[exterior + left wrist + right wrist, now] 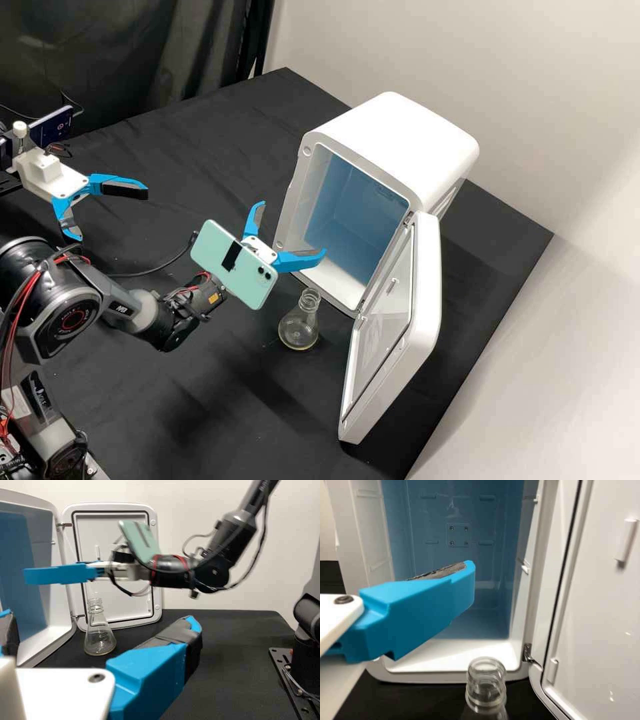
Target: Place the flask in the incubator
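Grasping seems the step in hand: the right end effector (285, 237), spread wide, hovers above the flask (299, 327) by the open incubator (400, 133) and must next lower onto its neck.

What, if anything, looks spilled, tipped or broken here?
Nothing stands out. The flask stands upright on the black bench with no spill around it, just outside the incubator, whose door hangs wide open. The right gripper hovers open above the flask's neck.

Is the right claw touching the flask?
Apart. Left wrist view shows the right claw above the flask, clear gap over its neck.
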`<state>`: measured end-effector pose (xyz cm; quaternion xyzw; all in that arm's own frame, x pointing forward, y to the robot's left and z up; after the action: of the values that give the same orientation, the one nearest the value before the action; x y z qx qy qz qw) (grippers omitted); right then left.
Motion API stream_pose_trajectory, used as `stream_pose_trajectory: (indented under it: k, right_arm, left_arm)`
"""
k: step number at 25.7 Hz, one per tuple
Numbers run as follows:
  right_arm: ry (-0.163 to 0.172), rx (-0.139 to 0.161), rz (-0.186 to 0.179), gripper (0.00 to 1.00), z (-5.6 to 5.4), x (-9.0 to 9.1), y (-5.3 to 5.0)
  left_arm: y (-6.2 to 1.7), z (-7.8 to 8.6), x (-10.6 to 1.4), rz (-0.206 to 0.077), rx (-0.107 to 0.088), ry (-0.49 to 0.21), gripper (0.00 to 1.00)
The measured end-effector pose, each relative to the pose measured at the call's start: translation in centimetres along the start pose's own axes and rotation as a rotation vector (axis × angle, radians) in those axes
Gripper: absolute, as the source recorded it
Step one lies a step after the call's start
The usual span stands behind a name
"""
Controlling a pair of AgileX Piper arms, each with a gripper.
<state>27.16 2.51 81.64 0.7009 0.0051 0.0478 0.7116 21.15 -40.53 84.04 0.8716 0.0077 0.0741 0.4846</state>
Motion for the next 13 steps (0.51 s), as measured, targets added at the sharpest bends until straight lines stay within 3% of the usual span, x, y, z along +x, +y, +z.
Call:
stream_pose_trajectory:
  k: [5, 7, 9, 13]
  right_arm:
    - [-0.048, -0.005, -0.015, 1.00, 1.3, -1.5, -0.2]
    - [-0.071, -0.008, -0.025, 1.00, 1.9, -2.0, -0.3]
    - [-0.079, -0.016, -0.042, 1.00, 2.2, -2.5, -0.4]
    - [-0.095, -0.031, -0.058, 1.00, 2.8, -3.3, -0.3]
  left_arm:
    - [0.18, -0.2, -0.3, 0.009, 0.003, 0.007, 1.00]
    - [0.29, -0.4, -0.4, 0.014, -0.004, 0.015, 1.00]
    - [0.32, -0.5, -0.5, 0.015, -0.017, 0.019, 1.00]
    - [0.37, -0.7, -0.5, 0.016, -0.015, 0.027, 1.00]
